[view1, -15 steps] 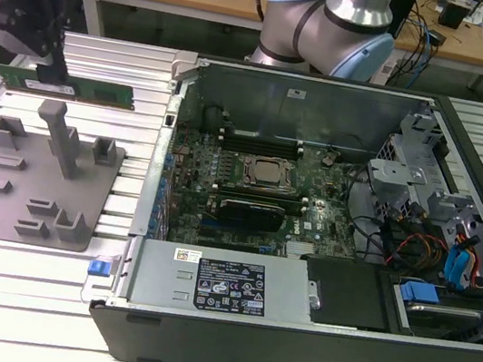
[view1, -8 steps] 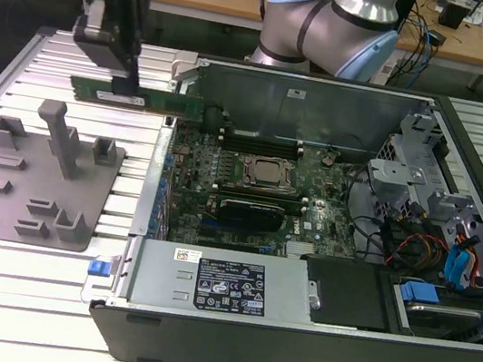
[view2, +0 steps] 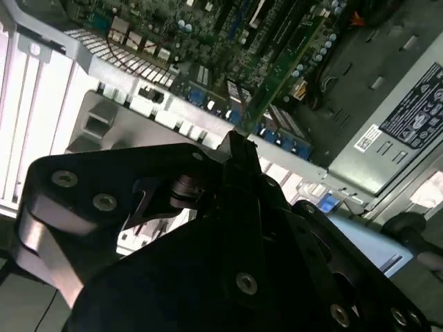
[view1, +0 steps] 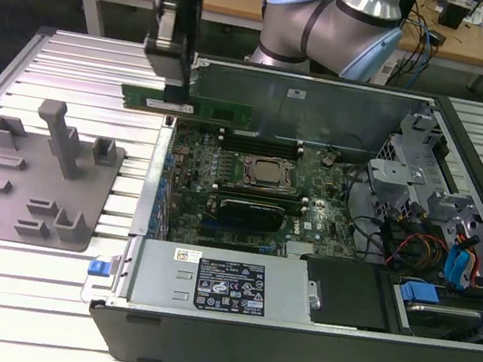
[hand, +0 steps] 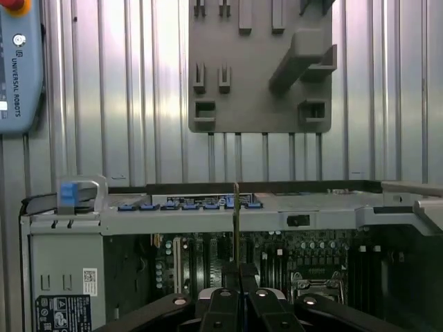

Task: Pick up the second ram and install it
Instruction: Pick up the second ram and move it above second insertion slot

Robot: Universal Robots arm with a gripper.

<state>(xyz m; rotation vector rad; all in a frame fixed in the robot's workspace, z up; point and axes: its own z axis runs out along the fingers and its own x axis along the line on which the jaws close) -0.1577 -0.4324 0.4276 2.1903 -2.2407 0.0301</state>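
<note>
The second ram (view1: 200, 107) is a long green stick with a white label, held level in the air over the far corner of the open computer case on the exterior view's left. My gripper (view1: 176, 88) is shut on it from above, near the middle of the stick. The first wrist view shows the ram (hand: 236, 221) edge-on, rising from my gripper (hand: 239, 273) above the case wall. In the second wrist view the ram (view2: 280, 76) stretches away from my gripper (view2: 237, 140) over the motherboard (view2: 208, 34). Below it lie the motherboard (view1: 244, 223) and the black slot rails (view1: 261, 145).
The grey plastic tray (view1: 35, 180) with upright blocks lies on the slatted table at the exterior view's left. Inside the case sit the CPU socket (view1: 266, 174), a power supply (view1: 216, 283) at the near side, and drive cages with cables (view1: 436, 230) at the right.
</note>
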